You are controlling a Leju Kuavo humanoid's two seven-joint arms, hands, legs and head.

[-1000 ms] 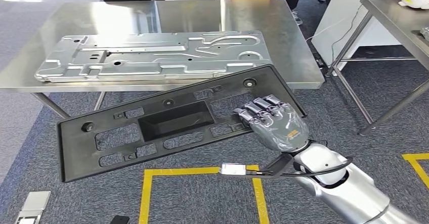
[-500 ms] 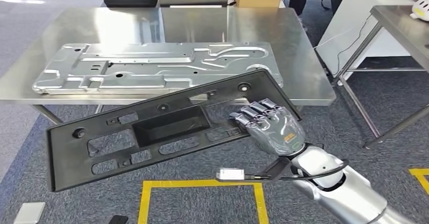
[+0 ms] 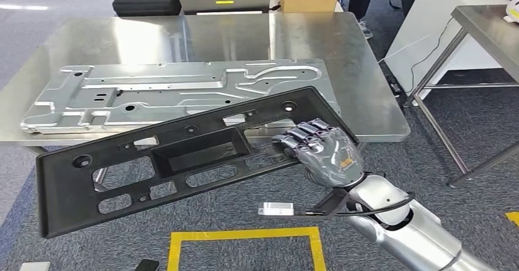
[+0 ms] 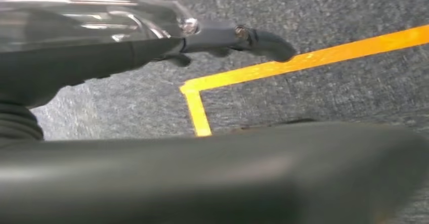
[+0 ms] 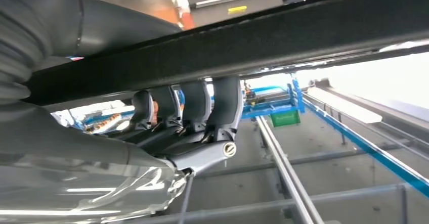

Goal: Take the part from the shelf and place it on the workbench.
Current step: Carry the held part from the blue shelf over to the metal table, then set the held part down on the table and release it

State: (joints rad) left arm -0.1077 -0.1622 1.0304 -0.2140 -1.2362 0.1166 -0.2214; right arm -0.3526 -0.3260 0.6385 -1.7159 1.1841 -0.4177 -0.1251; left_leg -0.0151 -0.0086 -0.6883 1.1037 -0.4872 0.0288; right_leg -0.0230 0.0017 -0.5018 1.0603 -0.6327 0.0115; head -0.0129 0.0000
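The robot's right hand point(image 3: 323, 153) grips the long black part point(image 3: 177, 155) by its right end, fingers curled over the edge. The part's long axis runs toward eight o'clock from the hand, its upper edge overlapping the table point(image 3: 367, 100) at twelve o'clock. The left hand holds nothing.

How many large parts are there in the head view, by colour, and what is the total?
Black plastic panel, held by the right hand: 1
Silver stamped metal panel on the steel workbench: 1
Total: 2
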